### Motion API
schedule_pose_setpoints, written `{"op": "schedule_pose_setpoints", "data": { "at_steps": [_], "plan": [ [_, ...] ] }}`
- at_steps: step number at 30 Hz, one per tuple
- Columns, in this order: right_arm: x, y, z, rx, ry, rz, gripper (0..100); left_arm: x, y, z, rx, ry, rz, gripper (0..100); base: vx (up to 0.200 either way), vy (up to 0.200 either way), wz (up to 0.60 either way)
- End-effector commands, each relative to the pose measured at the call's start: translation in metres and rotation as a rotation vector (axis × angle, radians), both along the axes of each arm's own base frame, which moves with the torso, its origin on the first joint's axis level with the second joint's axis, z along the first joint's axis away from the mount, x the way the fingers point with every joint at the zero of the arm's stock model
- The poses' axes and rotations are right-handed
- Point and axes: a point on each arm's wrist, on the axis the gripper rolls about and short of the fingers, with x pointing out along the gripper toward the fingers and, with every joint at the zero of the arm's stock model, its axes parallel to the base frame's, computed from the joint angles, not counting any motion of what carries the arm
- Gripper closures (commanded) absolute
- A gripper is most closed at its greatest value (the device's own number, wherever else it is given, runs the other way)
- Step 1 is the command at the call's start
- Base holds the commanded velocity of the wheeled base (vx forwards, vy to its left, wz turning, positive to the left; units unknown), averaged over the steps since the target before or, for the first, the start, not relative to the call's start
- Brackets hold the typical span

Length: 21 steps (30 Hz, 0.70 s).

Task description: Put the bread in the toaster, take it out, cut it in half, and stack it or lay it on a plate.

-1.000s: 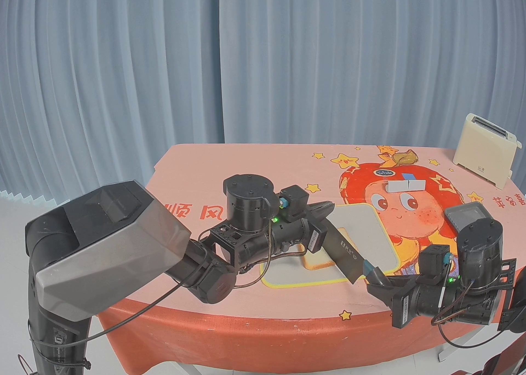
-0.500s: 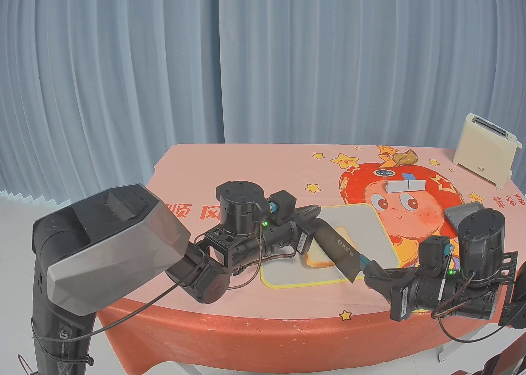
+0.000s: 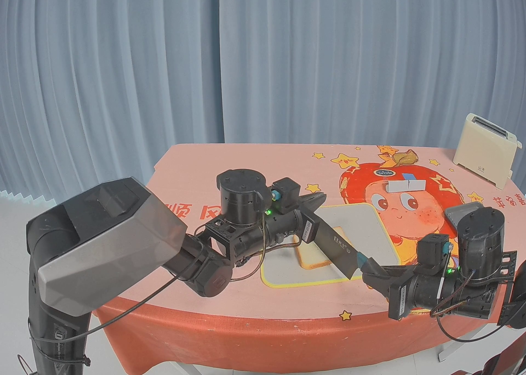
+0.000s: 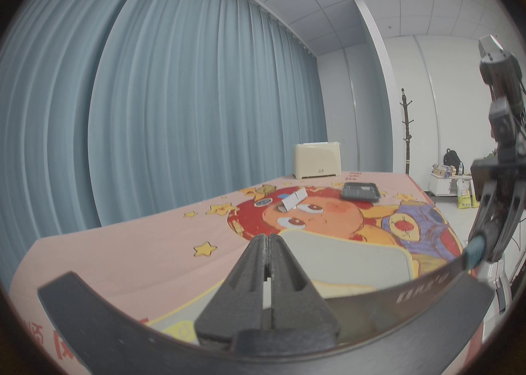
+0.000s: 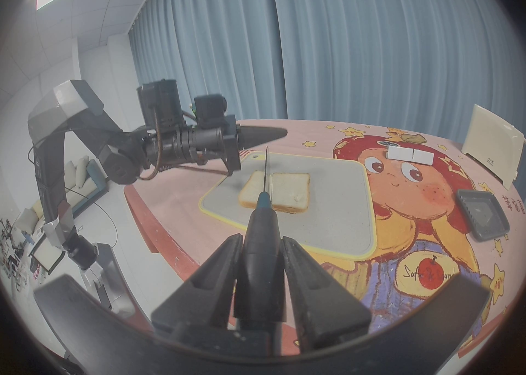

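A slice of bread lies flat on the pale cutting board. My right gripper is shut on the handle of a knife, near the table's front edge. The knife's dark blade reaches over the middle of the slice. My left gripper is shut and holds nothing; it hovers just above the board's back left part, close to the blade's tip. The cream toaster stands at the far right corner. A dark square plate lies right of the board.
A small white block sits behind the board on the printed tablecloth. Blue curtains hang behind the table. My two arms reach in from opposite sides of the board.
My right arm has slid the knife a little to the left over the bread. The left gripper drew back to the left and then rose slightly, still shut.
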Motion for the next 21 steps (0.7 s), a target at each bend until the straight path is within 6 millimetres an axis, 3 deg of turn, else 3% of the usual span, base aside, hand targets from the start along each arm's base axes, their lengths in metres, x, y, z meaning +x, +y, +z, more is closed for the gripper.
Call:
{"op": "schedule_pose_setpoints", "data": {
  "at_steps": [1,8,21],
  "plan": [
    [-0.001,-0.001,-0.002,-0.01,0.009,0.0,100,-0.005,0.004,0.033,-0.054,-0.064,0.005,100,0.0,0.0,0.0],
    [-0.002,-0.002,-0.004,-0.016,0.012,0.001,100,-0.009,0.01,0.052,-0.076,-0.092,0.008,100,0.0,0.0,0.0],
    [0.011,-0.001,-0.004,-0.023,0.013,-0.031,100,-0.006,0.014,0.047,-0.068,-0.085,0.02,100,0.0,0.0,0.0]
  ]
}}
